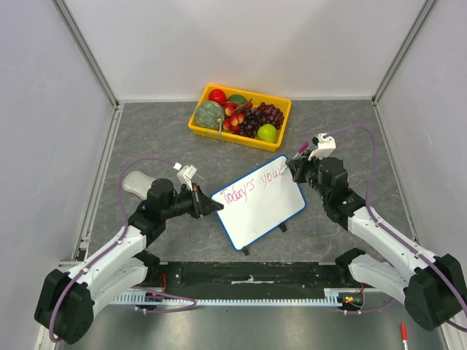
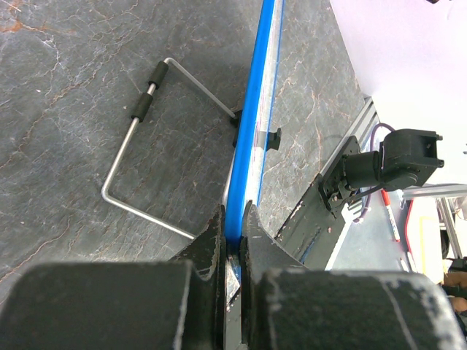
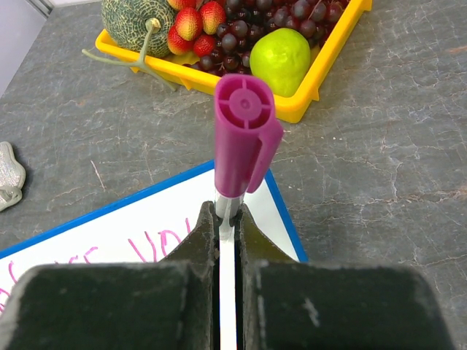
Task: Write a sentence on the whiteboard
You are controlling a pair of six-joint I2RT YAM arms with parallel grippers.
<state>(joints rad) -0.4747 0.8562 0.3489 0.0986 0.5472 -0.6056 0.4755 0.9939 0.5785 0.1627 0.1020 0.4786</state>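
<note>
The whiteboard (image 1: 266,215), white with a thin blue rim, stands tilted on the grey table between my arms. My left gripper (image 1: 214,205) is shut on its left corner; in the left wrist view the jaws (image 2: 235,232) pinch the blue rim (image 2: 257,124), with the wire stand (image 2: 139,109) under the board. The sentence (image 1: 252,188) in pink reads "Today's you". My right gripper (image 1: 295,169) is shut on a white marker with a magenta cap (image 3: 244,135) at the board's upper right corner (image 3: 146,219). The marker tip is hidden.
A yellow fruit basket (image 1: 281,109) with melon, grapes and apples sits behind the board. A pale grey object (image 1: 137,182) lies at the left, beside my left arm. A red pen (image 1: 403,334) lies off the table at bottom right. White walls enclose three sides.
</note>
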